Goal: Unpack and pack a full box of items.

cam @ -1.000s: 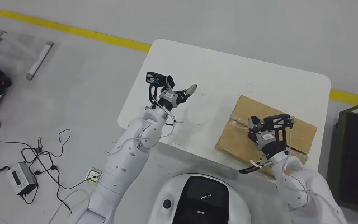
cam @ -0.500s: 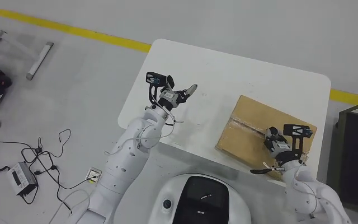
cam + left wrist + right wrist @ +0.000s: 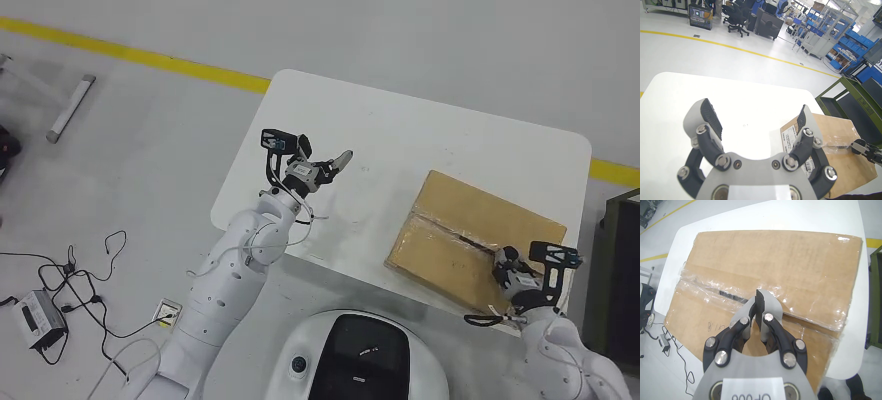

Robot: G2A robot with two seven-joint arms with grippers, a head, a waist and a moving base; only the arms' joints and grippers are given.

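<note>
Lying flat by the near right corner of the tabletop (image 3: 400,120), the cardboard box (image 3: 455,235) is closed, its flaps joined by clear tape (image 3: 702,287) along the middle seam. You see the right gripper (image 3: 758,294) with its fingers clenched together, poised at that seam toward the box's right end. Your left gripper (image 3: 753,106) hangs over the tabletop's left part, fingers spread wide, well apart from the box.
</note>
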